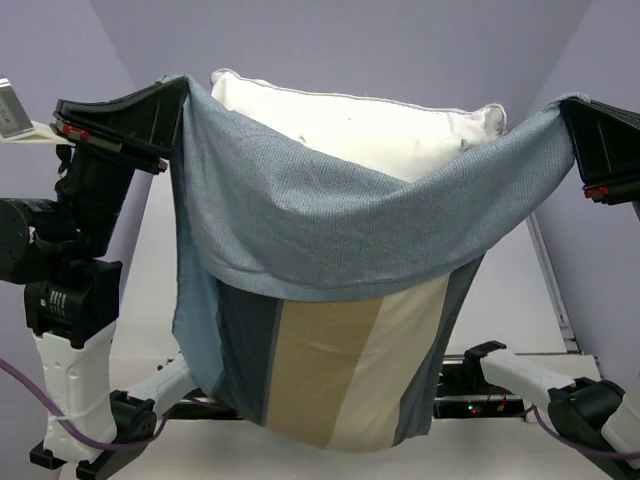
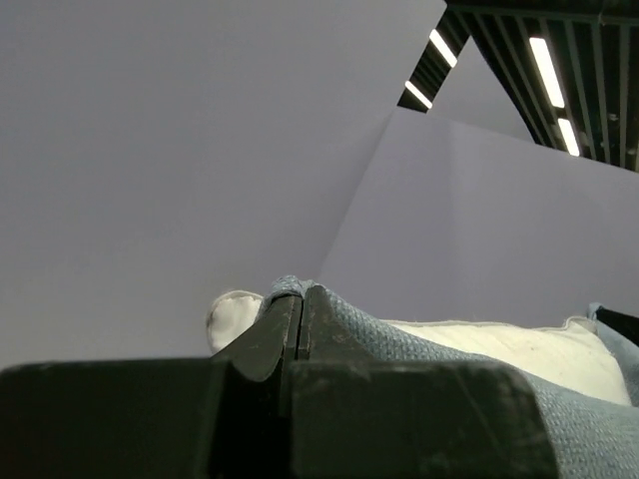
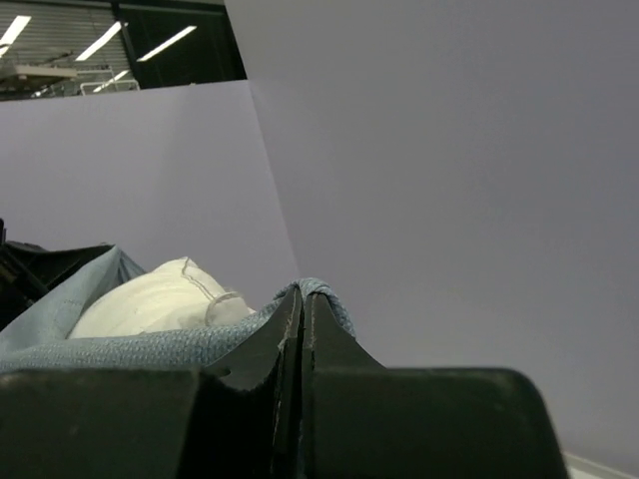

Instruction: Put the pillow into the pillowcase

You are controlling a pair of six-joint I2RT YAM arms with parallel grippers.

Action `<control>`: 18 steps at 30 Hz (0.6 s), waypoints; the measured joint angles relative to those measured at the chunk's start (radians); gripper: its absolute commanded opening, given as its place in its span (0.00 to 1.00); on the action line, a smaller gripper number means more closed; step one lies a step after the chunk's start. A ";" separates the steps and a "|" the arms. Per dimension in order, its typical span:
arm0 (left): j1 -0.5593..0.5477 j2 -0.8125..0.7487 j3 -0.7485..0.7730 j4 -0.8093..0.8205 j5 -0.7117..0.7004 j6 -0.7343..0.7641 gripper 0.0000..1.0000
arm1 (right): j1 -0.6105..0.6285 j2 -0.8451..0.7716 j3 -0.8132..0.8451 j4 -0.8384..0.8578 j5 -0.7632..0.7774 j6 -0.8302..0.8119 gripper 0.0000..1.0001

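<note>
Top view: pillowcase [image 1: 330, 235] slung between my left gripper [image 1: 178, 95] and right gripper [image 1: 572, 118], striped face hanging toward the bases. Pillow [image 1: 370, 130] sits inside, top edge showing above the hem.
Left wrist: fingers pinched together on the blue hem.
Right wrist: same, pinching the opposite hem.

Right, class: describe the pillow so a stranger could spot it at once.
Between the left gripper and right gripper hangs the blue-grey pillowcase like a hammock. The pillow pokes out above its sagging edge. It alone is plain white and stuffed, unlike the banded cloth.
</note>
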 measured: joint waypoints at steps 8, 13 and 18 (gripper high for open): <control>-0.002 0.024 -0.029 -0.011 -0.014 0.029 0.00 | 0.002 0.080 -0.013 0.039 -0.011 0.000 0.00; -0.002 0.145 0.056 -0.034 -0.053 0.079 0.00 | 0.002 0.304 0.120 0.044 -0.017 -0.003 0.00; 0.022 0.397 0.330 -0.106 -0.116 0.144 0.00 | 0.002 0.660 0.425 0.113 -0.040 -0.023 0.00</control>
